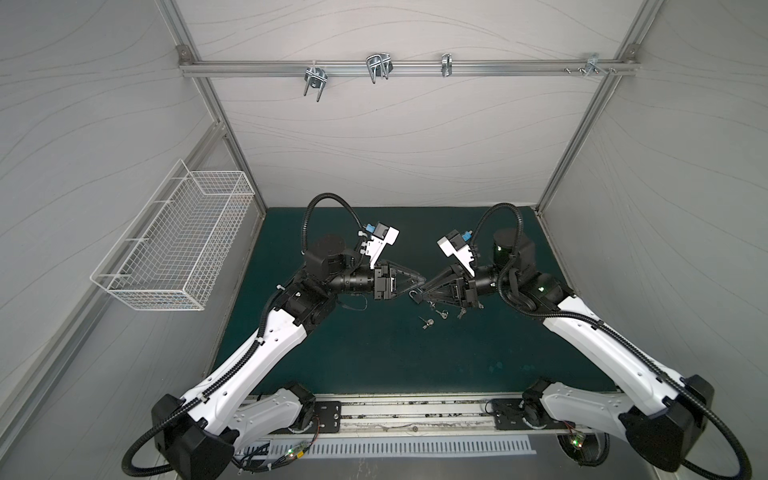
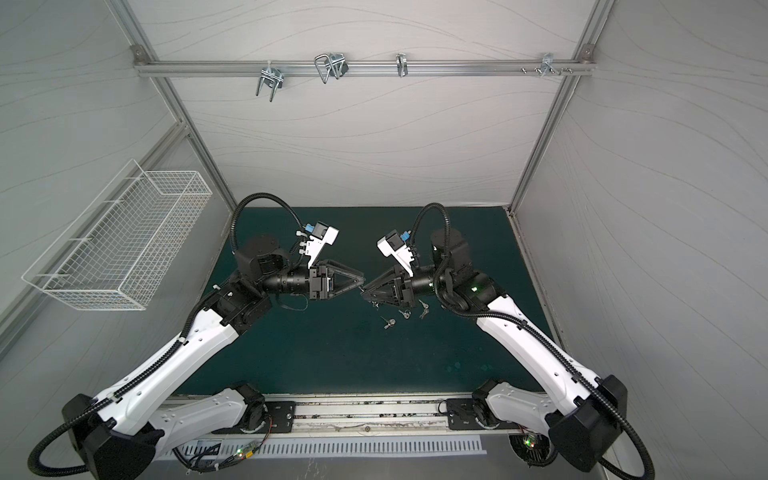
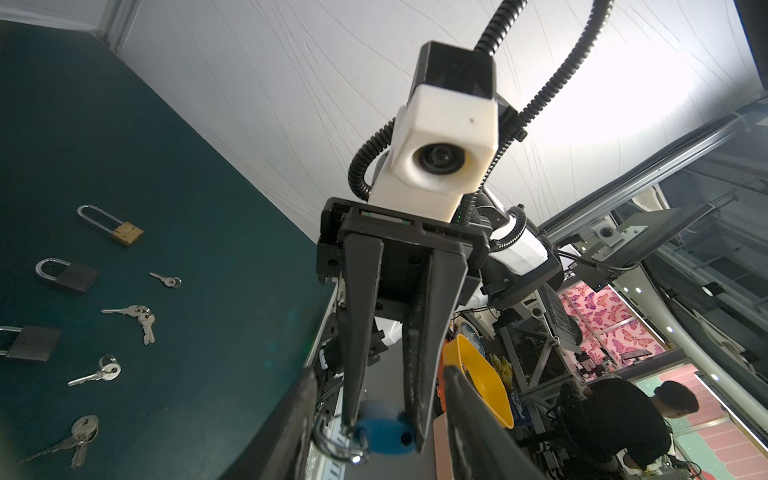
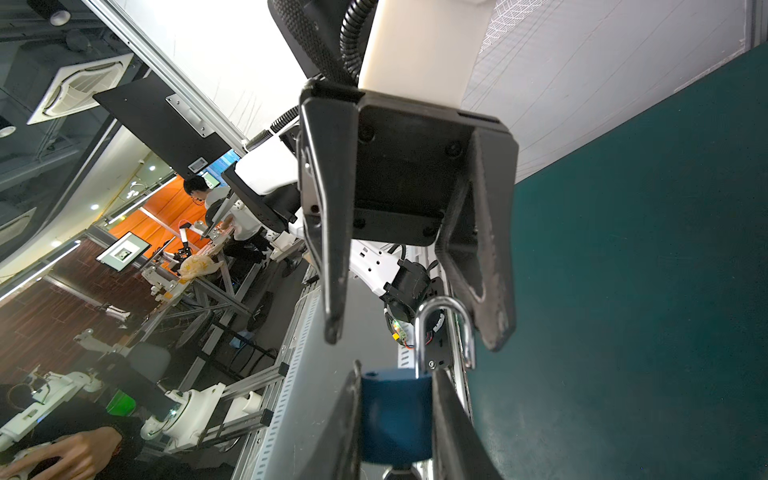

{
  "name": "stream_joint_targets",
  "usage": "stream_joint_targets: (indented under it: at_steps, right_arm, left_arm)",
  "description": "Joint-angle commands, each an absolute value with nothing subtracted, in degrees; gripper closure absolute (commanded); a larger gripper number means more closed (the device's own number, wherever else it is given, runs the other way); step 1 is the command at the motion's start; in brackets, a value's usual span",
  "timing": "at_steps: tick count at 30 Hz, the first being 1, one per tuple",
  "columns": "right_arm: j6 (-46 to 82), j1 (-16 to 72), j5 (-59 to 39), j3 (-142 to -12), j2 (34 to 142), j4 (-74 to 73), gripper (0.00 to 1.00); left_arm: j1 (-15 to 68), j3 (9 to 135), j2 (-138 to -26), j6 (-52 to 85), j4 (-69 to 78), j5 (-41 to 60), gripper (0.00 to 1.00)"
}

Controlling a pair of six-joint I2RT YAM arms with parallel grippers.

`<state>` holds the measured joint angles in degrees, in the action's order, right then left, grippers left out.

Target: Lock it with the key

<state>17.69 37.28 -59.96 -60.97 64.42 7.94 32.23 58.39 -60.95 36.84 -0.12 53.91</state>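
Right gripper (image 4: pixel 397 370) up close, clamped on the blue padlock (image 4: pixel 395 419) over the green mat (image 1: pixel 374 365), dead centre, key ring (image 3: pixel 341 448) dangling off it. Left gripper (image 4: pixel 413 338) spread wide opposite, grasping nothing. Loose keys (image 1: pixel 428 322) at five o'clock. Wire basket (image 1: pixel 183 249), nine o'clock, empty.

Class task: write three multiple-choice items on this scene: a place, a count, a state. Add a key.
1. Where is the blue padlock? A on the mat; B in the right gripper; C in the left gripper.
2. How many padlocks lie on the mat in the left wrist view? A one; B three; C five.
3. The left gripper is: A open; B shut on the blue padlock; C shut tight, empty.
Key: 1 B, that gripper clamps its body. 2 B, one brass padlock, two dark padlocks. 3 A, its jaws stand apart.
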Motion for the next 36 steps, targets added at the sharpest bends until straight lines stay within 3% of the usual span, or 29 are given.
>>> stream_joint_targets:
  at_steps: [1,15,23,36]
  right_arm:
    - [16.2,37.4,-55.1,-60.3,62.5,8.5,1.00]
    - [16.8,36.9,-53.7,-59.8,60.9,7.5,1.00]
    - [14.8,37.9,-56.9,-60.3,61.8,9.4,1.00]
    - [14.6,37.8,-55.9,-60.0,61.3,9.0,1.00]
  left_arm:
    - [32.7,59.8,-60.1,36.0,2.9,55.6,0.62]
    - [32.7,59.5,-59.5,35.1,1.2,54.9,0.69]
    - [32.7,59.7,-59.4,34.9,-0.5,51.1,0.58]
    - [32.7,59.6,-60.6,34.7,-1.6,51.3,0.73]
